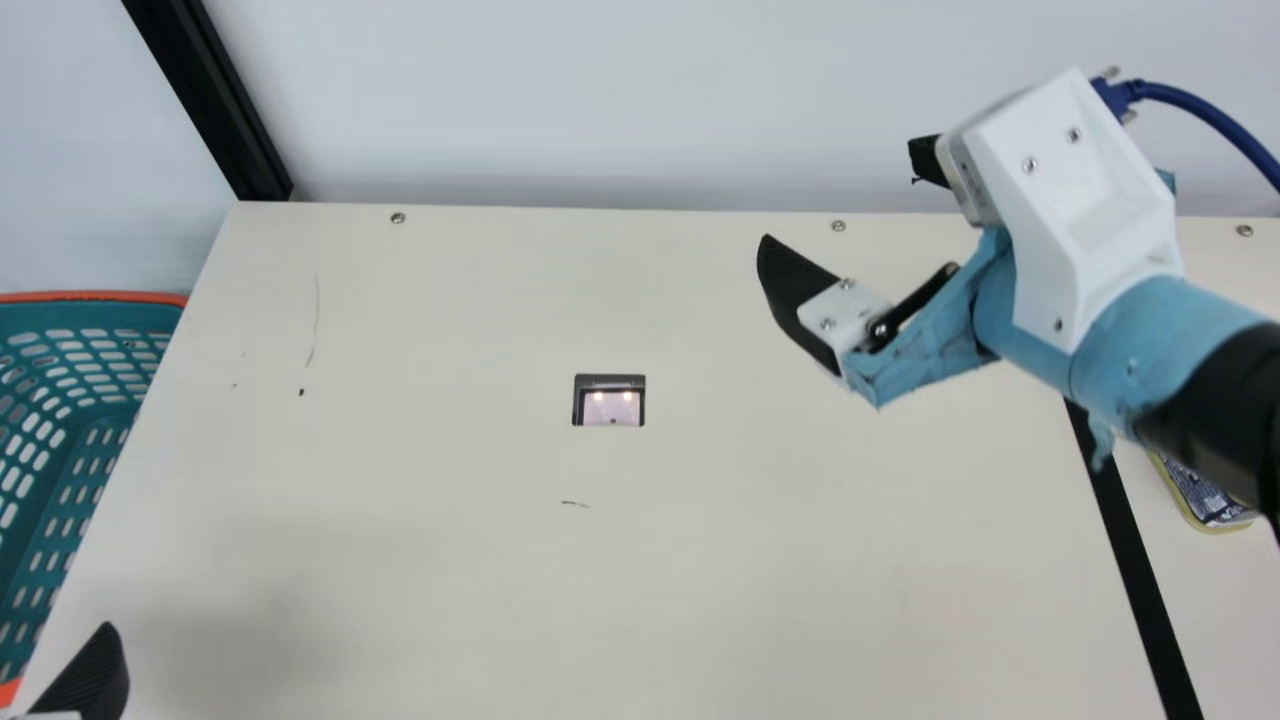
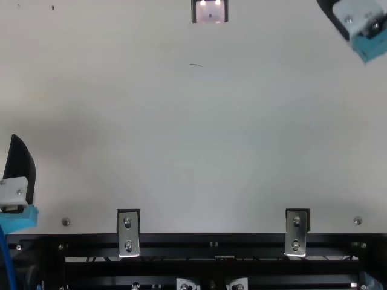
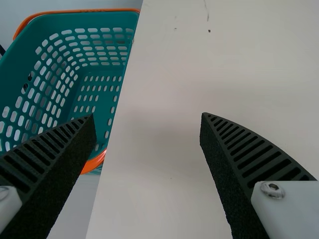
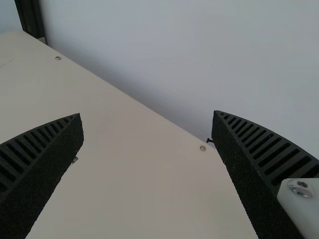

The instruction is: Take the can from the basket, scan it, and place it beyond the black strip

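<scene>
Taking the scanner (image 1: pixel 609 402) in the main view as the dial's centre, with 12 o'clock at the far wall (image 1: pixel 600 100), the can (image 1: pixel 1210 505) lies between 3 and 4 o'clock. It rests on the tabletop (image 1: pixel 450 440) on the outer side of the black strip (image 1: pixel 1140 580), apart from it. Its gold rim and dark printed face show, while part of it is hidden behind the right arm (image 1: pixel 1130 340). The strip slants from behind that arm towards 4 o'clock.

The right end effector (image 1: pixel 840 195) hangs over the tabletop between 1 and 2 o'clock. Its two fingers are spread wide, with nothing between them; in the main view one fingertip is seen against the wall and the other against the tabletop. A blue cable (image 1: pixel 1215 110) curves from its white housing towards the 3 o'clock side.

The left end effector (image 2: pixel 22 169) is towards 8 o'clock, at the near left of the tabletop. Its own wrist view shows the two fingers well apart, holding nothing.

At 9 o'clock stands the teal basket (image 1: pixel 90 297) with its orange rim and slotted sides, just beside the tabletop's left edge. A black post (image 1: pixel 215 110) rises at the far corner, towards 10 o'clock. In the top view, two metal brackets (image 2: pixel 128 232) (image 2: pixel 296 232) sit at the tabletop's near edge, on the 6 o'clock side.
</scene>
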